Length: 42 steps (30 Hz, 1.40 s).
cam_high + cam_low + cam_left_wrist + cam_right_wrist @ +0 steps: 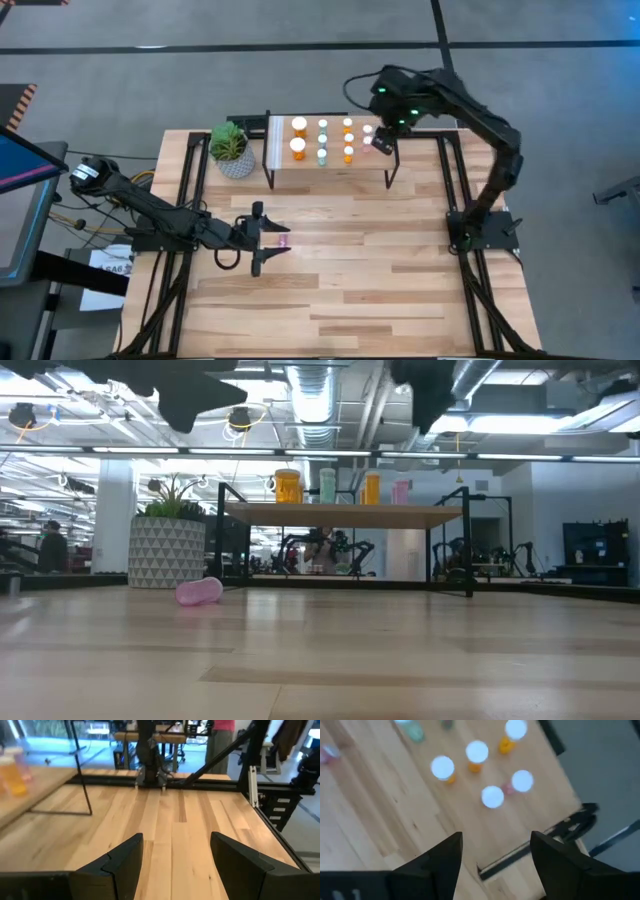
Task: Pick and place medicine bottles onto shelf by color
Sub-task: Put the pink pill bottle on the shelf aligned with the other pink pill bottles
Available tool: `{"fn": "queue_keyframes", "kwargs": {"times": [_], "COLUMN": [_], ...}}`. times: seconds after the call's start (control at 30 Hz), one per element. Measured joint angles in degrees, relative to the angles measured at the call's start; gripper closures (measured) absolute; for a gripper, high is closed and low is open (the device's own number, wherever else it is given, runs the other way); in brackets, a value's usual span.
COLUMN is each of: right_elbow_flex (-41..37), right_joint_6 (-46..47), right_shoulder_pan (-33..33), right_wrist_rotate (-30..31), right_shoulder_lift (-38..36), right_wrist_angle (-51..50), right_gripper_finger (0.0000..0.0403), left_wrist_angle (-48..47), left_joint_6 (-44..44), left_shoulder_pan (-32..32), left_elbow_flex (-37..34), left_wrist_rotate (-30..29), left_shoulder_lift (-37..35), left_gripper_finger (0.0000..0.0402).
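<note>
Medicine bottles (322,140) stand grouped on shelf (330,165); one pink bottle (281,241) lies on bench. Right gripper (381,146) over shelf, fingers released, empty. Left gripper (262,243), fingers spread, above pink bottle: next, grasp it.

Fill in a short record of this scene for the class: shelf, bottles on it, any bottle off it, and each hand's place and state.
shelf: low wooden shelf at the table's far side, beside a potted plant
bottles on shelf: orange, teal and pink bottles standing upright in rows, white caps up
bottle off shelf: one pink bottle lying on its side on the tabletop
left hand: open, well above the table, over the lying pink bottle
right hand: open, above the shelf's right end, holding nothing
</note>
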Motion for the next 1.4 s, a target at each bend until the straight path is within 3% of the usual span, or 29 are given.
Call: {"fn": "queue_keyframes", "kwargs": {"times": [0.3, 0.57, 0.7, 0.93, 1.07, 1.23, 1.4], "right_elbow_flex": [0.0, -1.3, -13.1, -47.1, -62.5, -73.4, -76.4], "right_joint_6": [4.6, 8.4, 8.7, 13.6, 17.1, 17.7, 18.8], "right_shoulder_pan": [10.4, 27.5, 32.9, 32.8, 34.5, 38.8, 42.0], "right_wrist_rotate": [2.2, 13.6, 15.9, 15.3, 14.4, 14.6, 15.9], "right_shoulder_lift": [-11.4, -12.8, -16.4, -31.4, -39.4, -43.1, -41.9], "right_wrist_angle": [6.3, 9.2, 18.1, 39.8, 53.6, 66.2, 71.6], "right_gripper_finger": [0.0147, 0.0147, 0.0147, 0.0147, 0.0147, 0.0147, 0.0147], "left_wrist_angle": [-4.0, -4.0, -7.8, -21.7, -27.5, -36.1, -37.5], "left_joint_6": [-12.7, -20.3, -23.3, -30.4, -37.0, -47.1, -52.8], "left_shoulder_pan": [0.0, -0.3, -0.3, -0.3, 0.0, 1.8, 3.8], "left_elbow_flex": [0.0, 0.1, 2.3, 7.2, 7.5, 7.5, 7.5], "left_wrist_rotate": [-3.3, -4.8, -6.3, -6.6, -6.3, -5.1, -4.1], "left_shoulder_lift": [0.3, 7.0, 11.8, 16.0, 17.0, 17.0, 18.1], "left_gripper_finger": [0.0180, 0.0180, 0.0180, 0.0180, 0.0180, 0.0180, 0.0180]}}
